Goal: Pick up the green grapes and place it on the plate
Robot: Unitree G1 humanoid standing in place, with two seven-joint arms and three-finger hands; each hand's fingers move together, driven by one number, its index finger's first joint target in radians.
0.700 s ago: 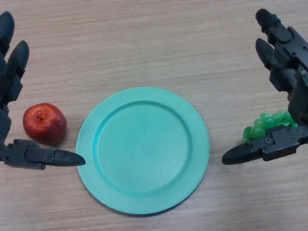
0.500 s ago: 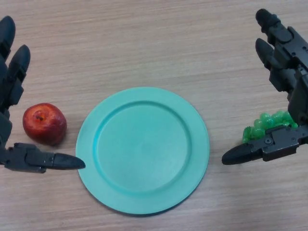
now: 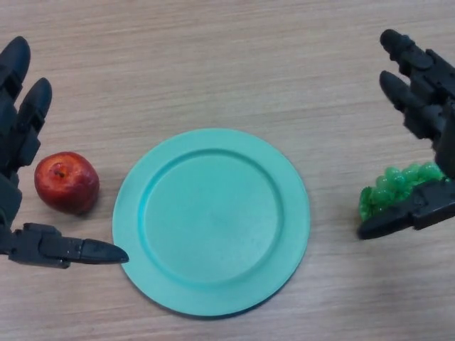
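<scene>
Green grapes lie on the wooden table near its right edge, well clear of the plate, and we see only their left part, since our right hand covers the rest. That hand's fingers point up the table and to the left above the bunch, spread and uncurled, while its thumb reaches leftward over the grapes' lower edge. The bunch shows in the gap between thumb and fingers; the thumb is well above it, not touching it. Nothing is gripped: the hand is open high above the fruit rather than closed on it.

Our left hand shows at the table's left edge, also open. Its fingers stretch up the table, and its thumb points rightward, with the tip just short of the plate's left rim. A red apple rests between those fingers and the thumb, not held, with table showing between it and the thumb.

The teal plate sits in the middle of the table, round and flat, with nothing on it. The apple is just beside its left rim, and the grapes are farther off on its right side.
</scene>
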